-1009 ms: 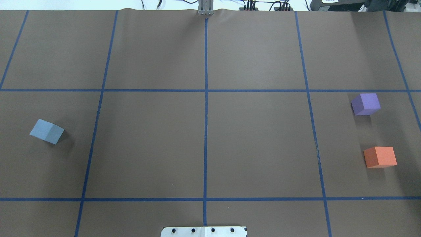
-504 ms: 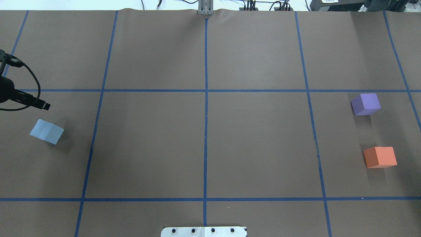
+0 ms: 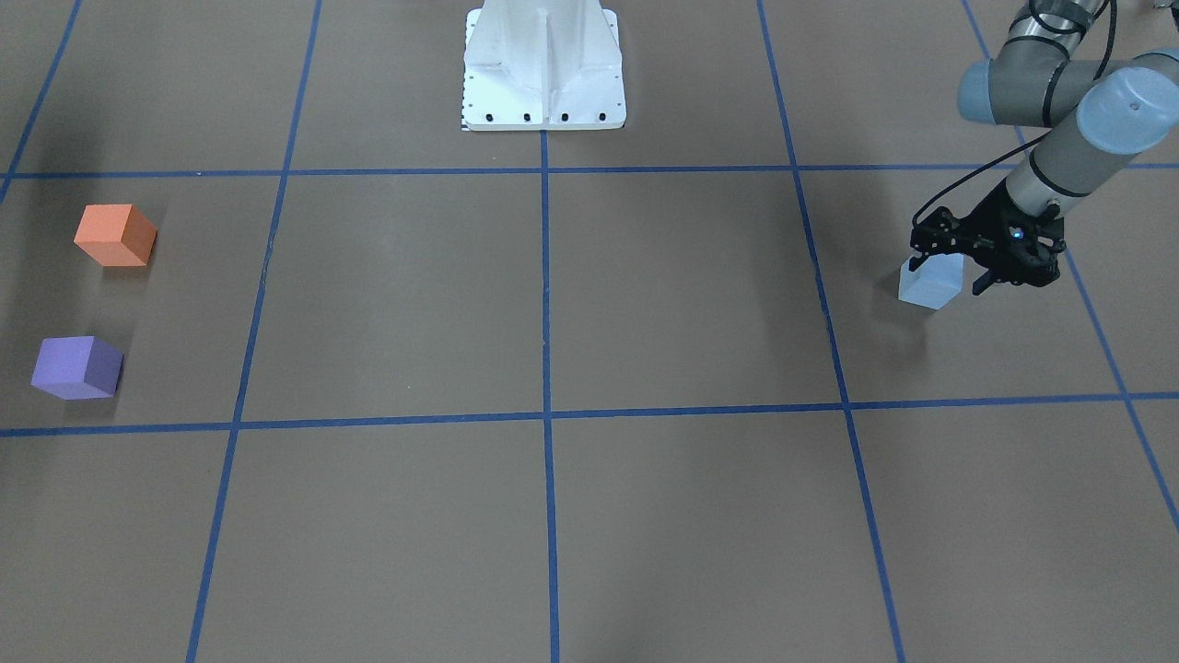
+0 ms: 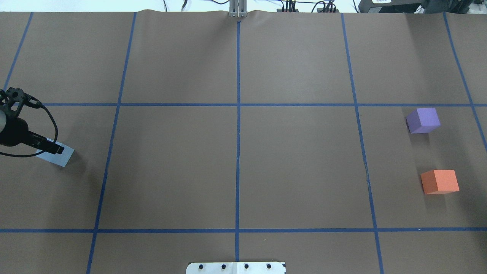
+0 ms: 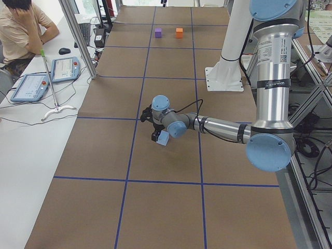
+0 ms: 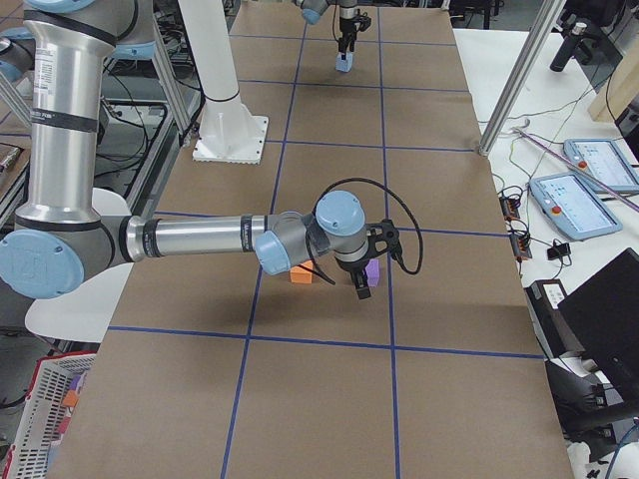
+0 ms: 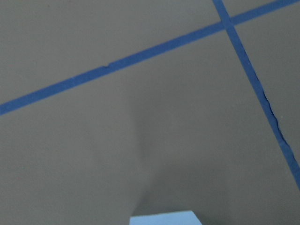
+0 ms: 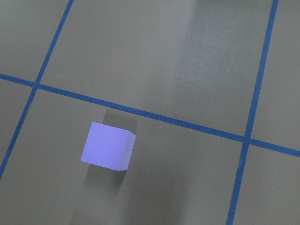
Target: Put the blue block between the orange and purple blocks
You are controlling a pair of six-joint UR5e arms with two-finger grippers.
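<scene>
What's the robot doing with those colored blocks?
The robot's left gripper is still above the blue block, coming down towards it. It looks open, not squeezing yet, and the block sits on the table. Way over at the other end are the orange block and the purple block, with a gap between them where the blue one should go. The right gripper hangs in the air near those two, holding nothing.

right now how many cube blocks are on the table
3. Light blue cube block far on the robot's left; purple cube block and orange cube block apart far on its right, purple farther from the robot. None seems hidden.
</scene>
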